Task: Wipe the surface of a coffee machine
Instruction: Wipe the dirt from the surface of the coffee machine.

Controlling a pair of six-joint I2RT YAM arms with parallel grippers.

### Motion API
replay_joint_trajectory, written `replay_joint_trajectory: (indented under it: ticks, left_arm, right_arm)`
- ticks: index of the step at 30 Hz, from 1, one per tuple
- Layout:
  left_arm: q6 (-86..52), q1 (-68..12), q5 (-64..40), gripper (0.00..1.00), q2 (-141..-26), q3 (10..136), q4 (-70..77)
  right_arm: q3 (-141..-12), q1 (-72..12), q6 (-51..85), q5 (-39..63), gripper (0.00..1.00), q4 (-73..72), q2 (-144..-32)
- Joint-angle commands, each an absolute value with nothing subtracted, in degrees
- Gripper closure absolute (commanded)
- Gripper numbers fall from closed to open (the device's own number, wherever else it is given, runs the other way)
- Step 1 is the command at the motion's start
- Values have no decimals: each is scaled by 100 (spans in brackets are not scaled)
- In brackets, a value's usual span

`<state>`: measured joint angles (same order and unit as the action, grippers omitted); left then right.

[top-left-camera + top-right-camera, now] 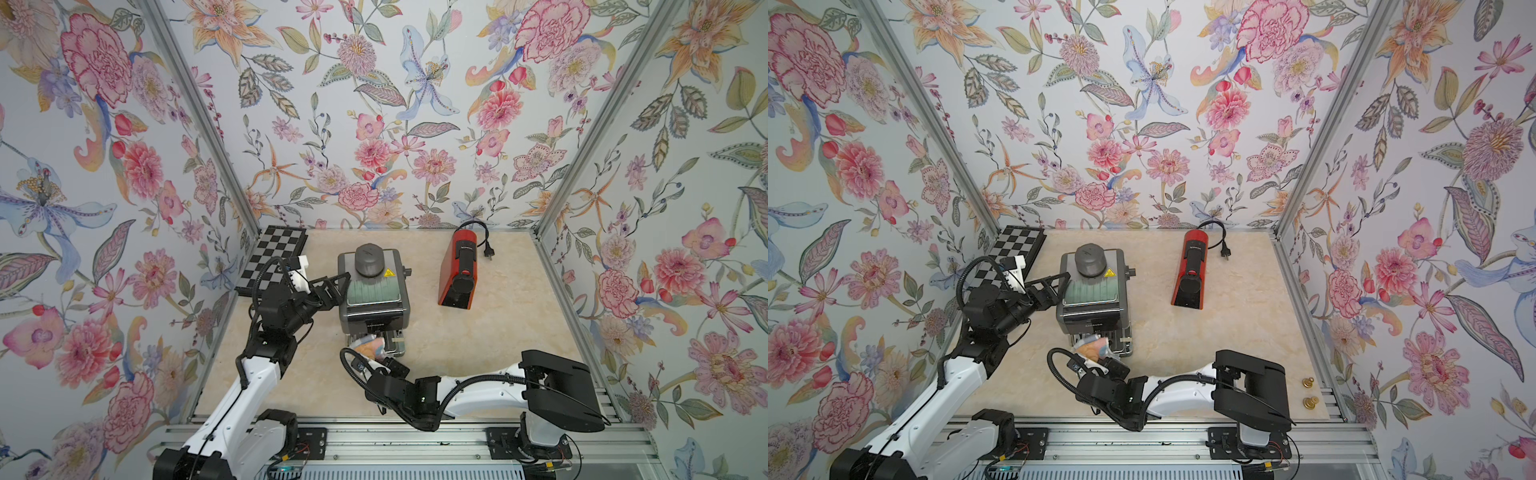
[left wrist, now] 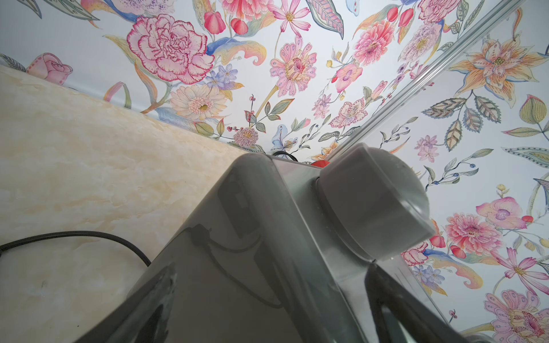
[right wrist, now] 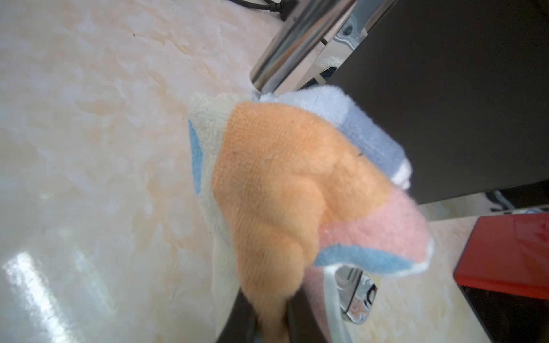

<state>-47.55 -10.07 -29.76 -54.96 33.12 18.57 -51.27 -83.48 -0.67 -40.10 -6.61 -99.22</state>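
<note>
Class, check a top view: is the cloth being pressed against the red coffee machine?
No: the cloth lies at the front of the grey machine, well apart from the red machine.

Our left arm (image 1: pixel 249 386) rises at the elbow and bends toward the coffee machine (image 1: pixel 374 291). The left tool (image 1: pixel 334 286) sits at its left flank, jaws apart across the upper edge. Our right arm (image 1: pixel 478 386) lies low, folded at the elbow. The right tool (image 1: pixel 380 358) is clamped on a cloth (image 1: pixel 370 345) at the machine's front base.

A yellow warning-triangle sticker (image 1: pixel 388 273) marks the grey coffee machine (image 1: pixel 374 309).
</note>
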Motion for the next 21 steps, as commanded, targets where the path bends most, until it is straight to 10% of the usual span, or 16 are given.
replay_joint_trajectory:
  ticks: [1, 21]
  left_arm:
    - [-4610, -993, -3015, 1, -5521, 3209, 1571]
    - [-4620, -985, -3030, 1, -5510, 3213, 1616]
  right_arm:
    - [-5368, -8470, -1239, -4682, 100, -527, -10159]
    - [-5407, -8226, -4249, -5274, 100, -2191, -10466]
